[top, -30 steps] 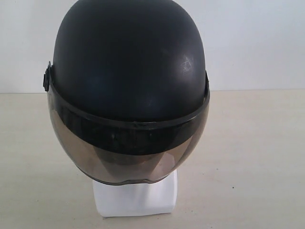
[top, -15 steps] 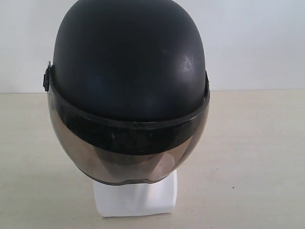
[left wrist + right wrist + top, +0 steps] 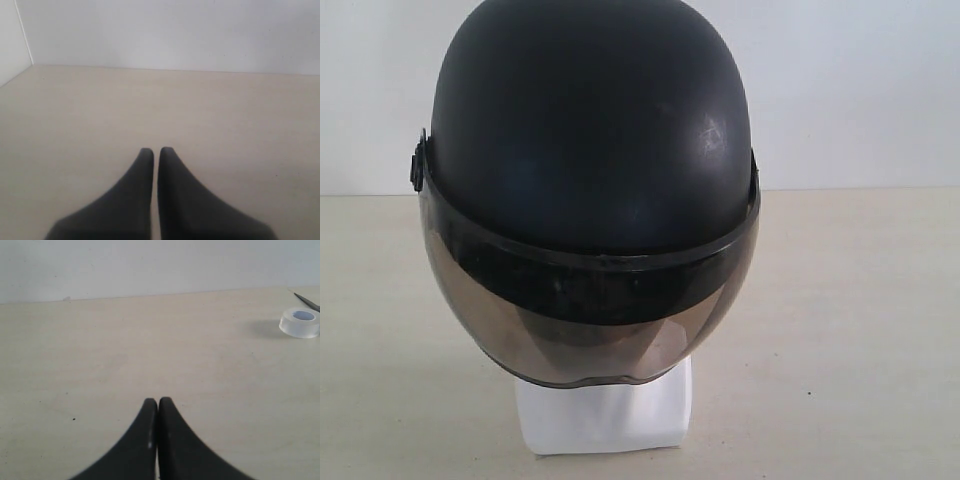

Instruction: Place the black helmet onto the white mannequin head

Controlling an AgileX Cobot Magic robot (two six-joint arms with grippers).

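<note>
The black helmet (image 3: 590,130) sits on top of the white mannequin head (image 3: 605,415), its smoky visor down over the face. Only the head's white neck and base show below the visor. Neither arm appears in the exterior view. In the left wrist view my left gripper (image 3: 155,150) is shut with nothing between its black fingers, over bare table. In the right wrist view my right gripper (image 3: 158,400) is also shut and empty, its fingers pressed together over the table.
The pale wooden table (image 3: 860,330) runs back to a white wall (image 3: 860,90). A clear tape roll (image 3: 300,322) lies on the table in the right wrist view, with a thin dark object (image 3: 307,301) beside it at the frame's edge.
</note>
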